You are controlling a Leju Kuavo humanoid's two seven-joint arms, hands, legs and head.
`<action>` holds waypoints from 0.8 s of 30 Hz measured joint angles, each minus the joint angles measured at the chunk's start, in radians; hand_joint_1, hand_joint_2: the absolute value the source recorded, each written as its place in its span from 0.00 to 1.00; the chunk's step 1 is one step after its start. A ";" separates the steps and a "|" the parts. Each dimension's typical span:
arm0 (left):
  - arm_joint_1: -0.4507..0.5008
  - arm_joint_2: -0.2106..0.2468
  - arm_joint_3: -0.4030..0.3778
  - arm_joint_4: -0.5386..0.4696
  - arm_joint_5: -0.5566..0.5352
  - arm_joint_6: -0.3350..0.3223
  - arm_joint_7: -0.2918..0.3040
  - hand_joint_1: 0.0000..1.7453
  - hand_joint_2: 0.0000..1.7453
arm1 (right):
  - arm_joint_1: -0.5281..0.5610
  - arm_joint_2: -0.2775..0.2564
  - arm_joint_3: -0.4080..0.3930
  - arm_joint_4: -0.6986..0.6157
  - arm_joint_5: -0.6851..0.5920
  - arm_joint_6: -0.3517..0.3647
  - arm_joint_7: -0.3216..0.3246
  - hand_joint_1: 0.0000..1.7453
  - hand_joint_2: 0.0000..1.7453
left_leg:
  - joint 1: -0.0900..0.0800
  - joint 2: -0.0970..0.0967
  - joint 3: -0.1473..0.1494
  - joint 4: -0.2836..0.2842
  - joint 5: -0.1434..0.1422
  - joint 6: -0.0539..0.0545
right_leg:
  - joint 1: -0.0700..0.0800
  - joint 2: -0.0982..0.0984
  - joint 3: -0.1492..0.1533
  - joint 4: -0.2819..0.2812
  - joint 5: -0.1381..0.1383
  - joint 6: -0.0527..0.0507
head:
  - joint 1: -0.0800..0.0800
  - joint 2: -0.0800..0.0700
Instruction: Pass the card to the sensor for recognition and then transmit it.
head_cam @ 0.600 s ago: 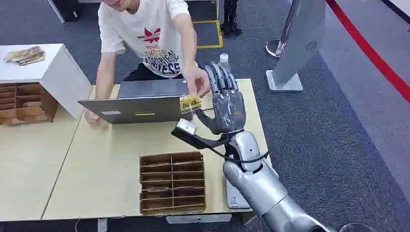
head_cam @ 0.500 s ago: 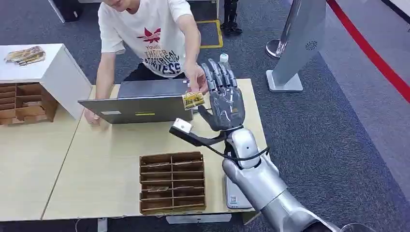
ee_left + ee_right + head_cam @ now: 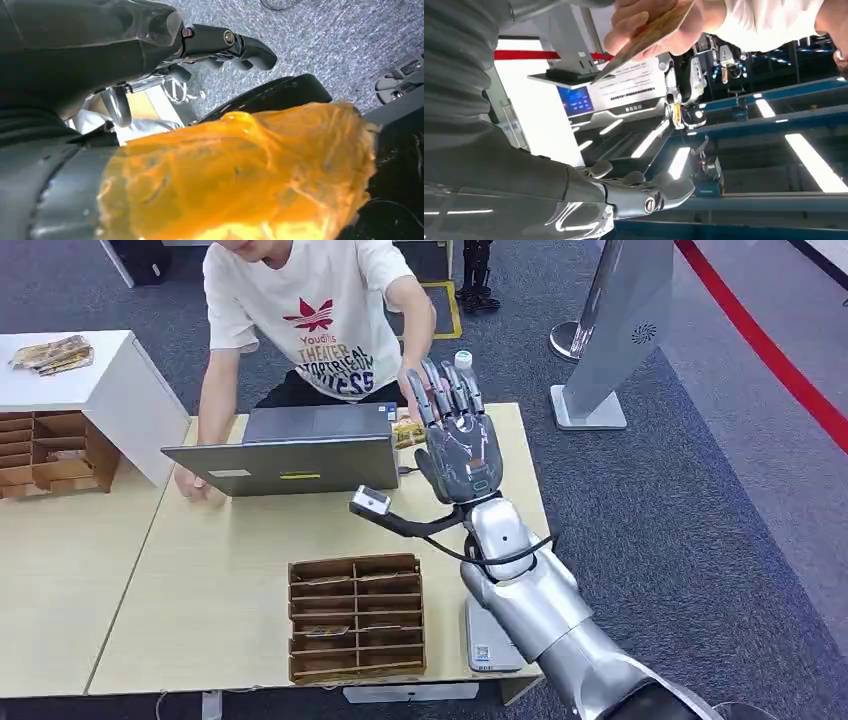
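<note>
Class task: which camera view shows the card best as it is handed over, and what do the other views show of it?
The right wrist view: the card is large, pinched in the person's hand, apart from the right hand. In the head view the card is small, beside the laptop.

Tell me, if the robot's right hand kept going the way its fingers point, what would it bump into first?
Probably the person's hand, just beyond the right hand and holding the card. Depth is hard to judge, so it might slip past.

Even bright overhead light, soft shadows, wrist views blurry w/ glare
</note>
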 joint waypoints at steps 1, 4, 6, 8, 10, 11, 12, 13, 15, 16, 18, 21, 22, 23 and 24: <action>0.000 0.000 0.000 0.000 -0.001 0.000 -0.001 0.00 0.00 | 0.000 0.000 -0.002 0.000 0.000 0.000 0.000 0.96 1.00 | 0.000 0.000 0.000 0.000 0.000 0.000 | 0.000 0.000 0.000 0.000 0.000 0.000 | 0.000 0.000; 0.000 0.000 0.000 0.000 -0.004 0.000 -0.003 0.00 0.00 | 0.000 0.000 -0.009 0.000 0.008 0.000 0.000 1.00 1.00 | 0.000 0.000 0.000 0.000 0.000 0.000 | 0.000 0.000 0.000 0.000 0.000 0.000 | 0.000 0.000; 0.000 0.000 0.000 0.000 -0.006 0.000 -0.005 0.00 0.00 | 0.001 0.000 -0.011 0.000 0.010 0.000 0.000 1.00 1.00 | 0.000 0.000 0.000 0.000 0.000 0.000 | 0.000 0.000 0.000 0.000 0.000 0.000 | 0.000 0.000; 0.000 0.000 0.000 0.000 -0.006 0.000 -0.006 0.00 0.00 | 0.002 0.000 -0.016 0.000 0.012 0.000 -0.003 1.00 1.00 | 0.000 0.000 0.000 0.000 0.000 0.000 | 0.000 0.000 0.000 0.000 0.000 0.000 | 0.000 0.000; 0.000 0.000 0.000 0.000 -0.008 0.000 -0.007 0.00 0.00 | 0.003 0.000 -0.021 0.000 0.012 0.000 -0.006 1.00 1.00 | 0.000 0.000 0.000 0.000 0.000 0.000 | 0.000 0.000 0.000 0.000 0.000 0.000 | 0.000 0.000; 0.000 0.000 0.000 0.000 -0.008 0.001 -0.007 0.00 0.00 | 0.004 0.000 -0.024 0.000 0.012 0.000 -0.007 1.00 1.00 | 0.000 0.000 0.000 0.000 0.000 0.000 | 0.000 0.000 0.000 0.000 0.000 0.000 | 0.000 0.000; 0.000 0.000 0.000 0.000 -0.009 0.001 -0.007 0.00 0.00 | 0.004 0.000 -0.026 0.000 0.012 0.000 -0.008 1.00 1.00 | 0.000 0.000 0.000 0.000 0.000 0.000 | 0.000 0.000 0.000 0.000 0.000 0.000 | 0.000 0.000; 0.000 0.000 0.000 0.000 -0.009 0.001 -0.007 0.00 0.00 | 0.005 0.000 -0.029 0.000 0.012 0.000 -0.009 1.00 1.00 | 0.000 0.000 0.000 0.000 0.000 0.000 | 0.000 0.000 0.000 0.000 0.000 0.000 | 0.000 0.000; 0.000 0.000 0.000 0.000 -0.010 0.001 -0.007 0.00 0.00 | 0.005 0.000 -0.034 0.000 0.012 0.000 -0.009 1.00 1.00 | 0.000 0.000 0.000 0.000 0.000 0.000 | 0.000 0.000 0.000 0.000 0.000 0.000 | 0.000 0.000; 0.000 0.000 0.000 0.000 -0.010 0.001 -0.007 0.00 0.00 | 0.005 0.000 -0.036 0.000 0.012 0.000 -0.009 1.00 1.00 | 0.000 0.000 0.000 0.000 0.000 0.000 | 0.000 0.000 0.000 0.000 0.000 0.000 | 0.000 0.000; 0.000 0.000 0.000 0.000 -0.011 0.001 -0.007 0.00 0.00 | 0.006 0.000 -0.038 0.000 0.015 0.000 -0.009 1.00 1.00 | 0.000 0.000 0.000 0.000 0.000 0.000 | 0.000 0.000 0.000 0.000 0.000 0.000 | 0.000 0.000; 0.000 0.000 0.000 0.000 -0.012 0.001 -0.007 0.00 0.00 | 0.007 0.000 -0.039 0.000 0.016 0.000 -0.009 1.00 1.00 | 0.000 0.000 0.000 0.000 0.000 0.000 | 0.000 0.000 0.000 0.000 0.000 0.000 | 0.000 0.000; 0.000 0.000 0.000 0.000 -0.012 0.001 -0.007 0.00 0.00 | 0.008 0.000 -0.040 0.000 0.016 0.000 -0.009 1.00 1.00 | 0.000 0.000 0.000 0.000 0.000 0.000 | 0.000 0.000 0.000 0.000 0.000 0.000 | 0.000 0.000; 0.000 0.000 0.000 0.000 -0.012 0.001 -0.007 0.00 0.00 | 0.008 0.000 -0.041 0.000 0.014 0.000 -0.009 1.00 1.00 | 0.000 0.000 0.000 0.000 0.000 0.000 | 0.000 0.000 0.000 0.000 0.000 0.000 | 0.000 0.000; 0.000 0.000 0.000 0.000 -0.012 0.001 -0.008 0.00 0.00 | 0.010 0.000 -0.042 0.000 0.012 0.000 -0.009 1.00 1.00 | 0.000 0.000 0.000 0.000 0.000 0.000 | 0.000 0.000 0.000 0.000 0.000 0.000 | 0.000 0.000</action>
